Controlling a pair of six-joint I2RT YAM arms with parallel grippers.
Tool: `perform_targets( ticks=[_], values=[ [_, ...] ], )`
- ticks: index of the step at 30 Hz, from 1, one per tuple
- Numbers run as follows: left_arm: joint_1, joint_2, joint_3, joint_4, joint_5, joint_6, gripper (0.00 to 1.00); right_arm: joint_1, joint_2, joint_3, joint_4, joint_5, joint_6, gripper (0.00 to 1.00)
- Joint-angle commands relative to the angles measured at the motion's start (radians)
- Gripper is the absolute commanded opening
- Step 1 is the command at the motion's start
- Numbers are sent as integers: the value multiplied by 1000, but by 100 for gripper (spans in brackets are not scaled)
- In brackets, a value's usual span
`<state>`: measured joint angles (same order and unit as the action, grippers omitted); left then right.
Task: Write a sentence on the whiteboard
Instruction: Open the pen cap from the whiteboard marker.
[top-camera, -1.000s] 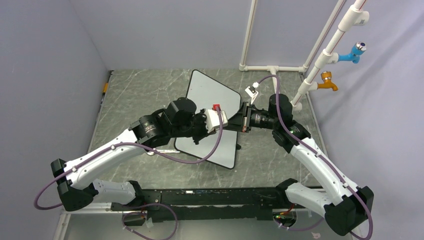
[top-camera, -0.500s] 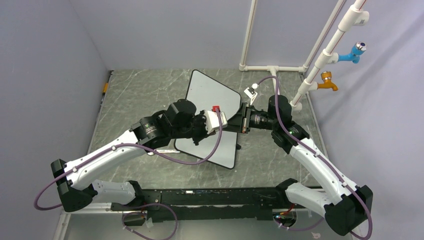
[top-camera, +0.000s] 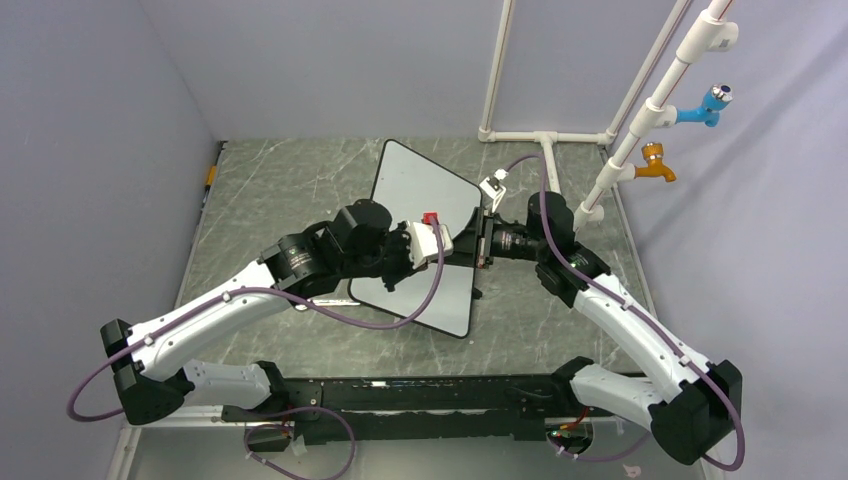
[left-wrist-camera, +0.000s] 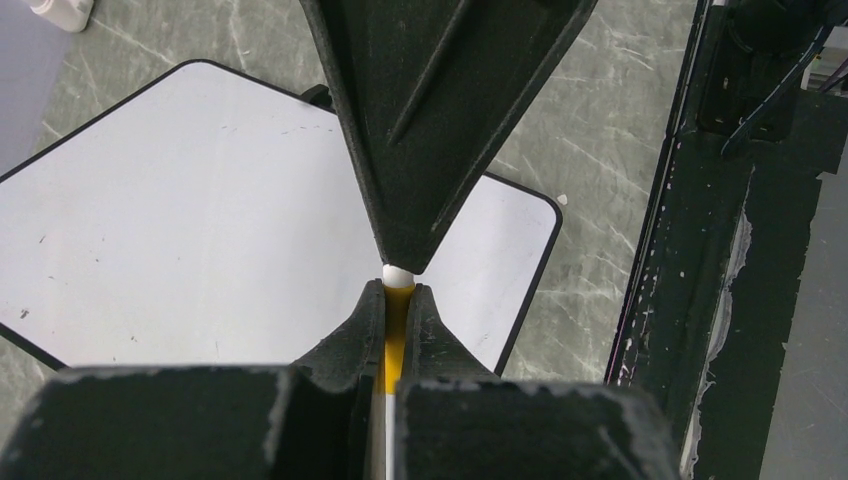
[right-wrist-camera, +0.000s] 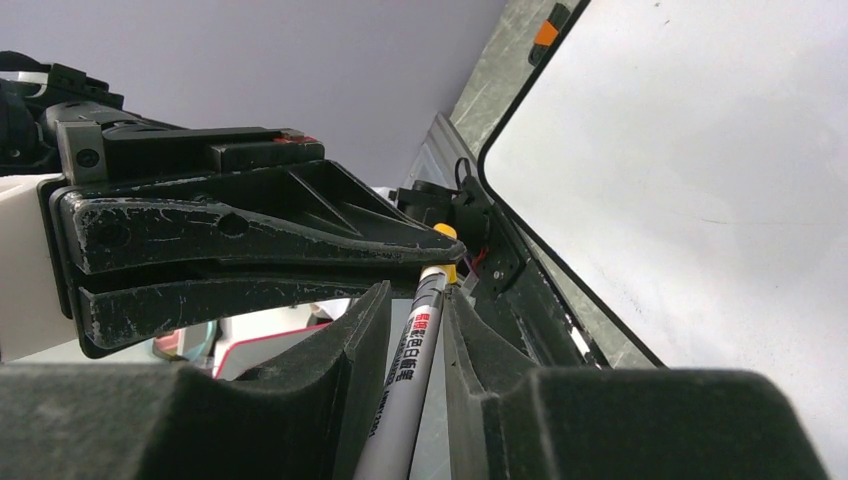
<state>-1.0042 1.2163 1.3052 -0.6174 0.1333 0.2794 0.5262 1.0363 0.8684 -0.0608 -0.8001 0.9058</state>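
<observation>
The left arm (top-camera: 220, 305) reaches in from 7 o'clock across the grey marbled tabletop (top-camera: 290, 190), and its wrist hangs over the whiteboard (top-camera: 410, 180). The whiteboard lies flat in the middle of the tabletop, a little toward 12 o'clock and slightly askew to the tabletop's edges. Its white face shows only a few tiny dark specks in the wrist views.

The left fingers (left-wrist-camera: 345, 345) are closed tight on the yellow end of a marker (right-wrist-camera: 415, 370). A white tip pokes out just past their tips. They meet the right fingers (right-wrist-camera: 365, 330) tip to tip above the board, near its middle.

From there the marker's pale barrel, printed with red characters, runs back between the right fingers. These stand narrow on either side of the barrel. A thin dark gap shows on one side, and I cannot tell whether they press the barrel.

The right arm (top-camera: 630, 325) comes in from 5 o'clock and bends at the elbow toward the board. At 2 o'clock a white pipe frame (top-camera: 640, 125) rises off the tabletop, carrying a blue tap (top-camera: 705, 105) and, lower down, an orange tap (top-camera: 655, 162).
</observation>
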Motion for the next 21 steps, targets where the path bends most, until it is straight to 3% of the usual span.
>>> perform_targets(
  ticks=[1, 4, 9, 10, 16, 21],
  values=[
    [2, -6, -5, 60, -16, 18, 0, 43, 2, 14, 79, -59, 15, 28],
    [2, -8, -6, 60, -21, 20, 0, 52, 13, 17, 68, -56, 4, 23],
    [2, -15, -11, 63, -37, 23, 0, 57, 15, 15, 53, -47, -11, 0],
    [2, -18, -13, 62, -38, 24, 0, 57, 15, 17, 39, -42, -15, 0],
    [2, -42, -43, 68, -36, 31, 44, 56, -9, 51, 17, -2, -26, 0],
    [3, -63, -63, 60, -42, 31, 49, 55, -27, 95, -40, 43, -61, 0]
  ],
)
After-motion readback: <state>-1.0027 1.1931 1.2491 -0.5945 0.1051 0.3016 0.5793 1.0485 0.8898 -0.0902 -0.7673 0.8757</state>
